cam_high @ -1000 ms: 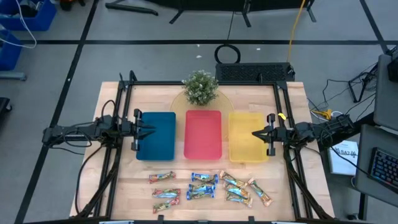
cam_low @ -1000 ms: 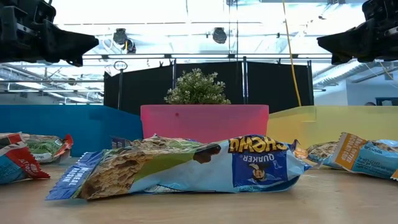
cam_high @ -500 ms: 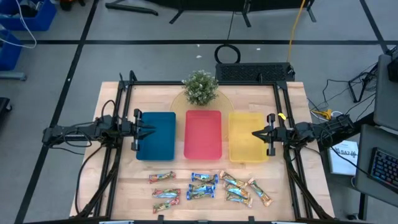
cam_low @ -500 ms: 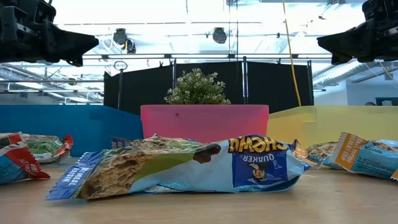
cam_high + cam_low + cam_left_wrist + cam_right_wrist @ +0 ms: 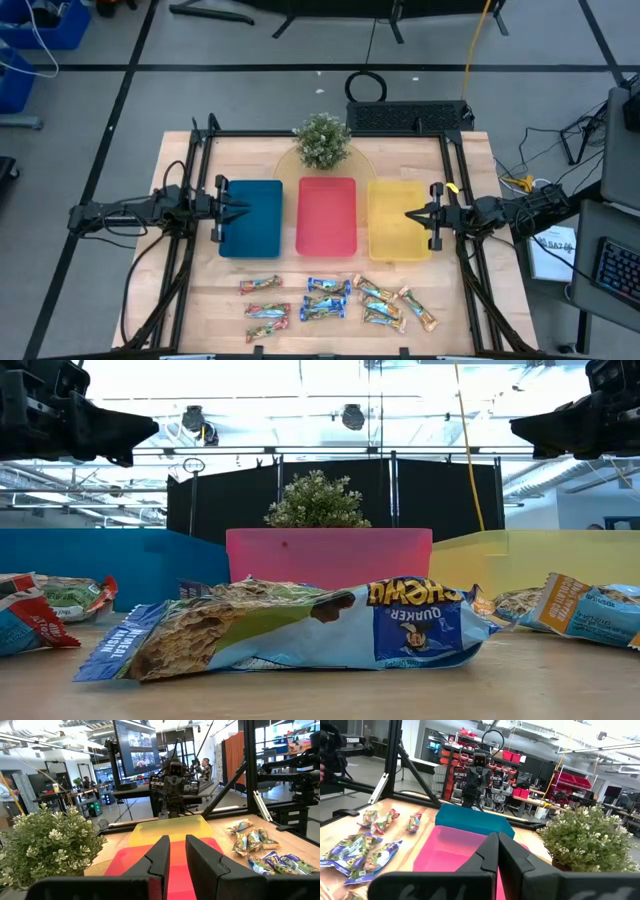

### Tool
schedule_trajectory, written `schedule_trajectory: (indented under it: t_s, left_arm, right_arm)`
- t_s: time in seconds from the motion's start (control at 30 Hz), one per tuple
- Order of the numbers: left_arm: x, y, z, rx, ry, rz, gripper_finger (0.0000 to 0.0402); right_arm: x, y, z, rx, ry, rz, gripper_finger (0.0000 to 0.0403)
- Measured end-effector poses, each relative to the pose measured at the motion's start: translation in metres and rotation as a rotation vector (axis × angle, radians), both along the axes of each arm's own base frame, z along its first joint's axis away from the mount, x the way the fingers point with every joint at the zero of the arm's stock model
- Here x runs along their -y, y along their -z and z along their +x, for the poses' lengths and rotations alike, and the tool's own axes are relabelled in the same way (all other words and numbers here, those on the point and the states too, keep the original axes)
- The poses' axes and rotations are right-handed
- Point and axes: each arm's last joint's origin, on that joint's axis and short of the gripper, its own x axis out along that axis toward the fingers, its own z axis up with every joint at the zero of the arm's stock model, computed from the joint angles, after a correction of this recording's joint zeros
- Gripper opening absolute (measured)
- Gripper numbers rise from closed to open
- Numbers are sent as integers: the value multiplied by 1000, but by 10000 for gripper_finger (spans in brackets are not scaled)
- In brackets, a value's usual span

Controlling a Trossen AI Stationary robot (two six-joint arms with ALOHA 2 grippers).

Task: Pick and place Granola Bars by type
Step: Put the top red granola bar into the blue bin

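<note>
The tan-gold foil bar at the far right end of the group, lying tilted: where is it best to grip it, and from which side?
Grip the tan-gold foil-wrapped granola bar at its middle, coming straight down from above, jaws across its narrow width. It lies flat and slanted on the wooden table, with bare wood on its right side, so the right gripper probably suits best.

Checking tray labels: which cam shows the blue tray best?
High view: the whole blue tray shows from above, left tool over its left part. Low view shows only its near wall. Right wrist view shows it beyond the red tray. Left wrist view shows none of it.
</note>
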Motion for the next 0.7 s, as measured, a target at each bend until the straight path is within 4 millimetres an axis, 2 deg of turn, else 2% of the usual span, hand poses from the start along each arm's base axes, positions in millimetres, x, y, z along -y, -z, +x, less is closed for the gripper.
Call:
schedule_trajectory:
  t_s: [0.2,0.5,0.7]
  left_arm:
    - [0,0,0,0,2,-12,70]
    - [0,-1,0,7,36,-283,70]
    - [0,-5,-1,43,56,-371,70]
  right_arm:
    - [0,0,0,2,0,2,0]
    - [0,-4,-1,45,0,12,0]
    - [0,-6,-1,66,0,20,0]
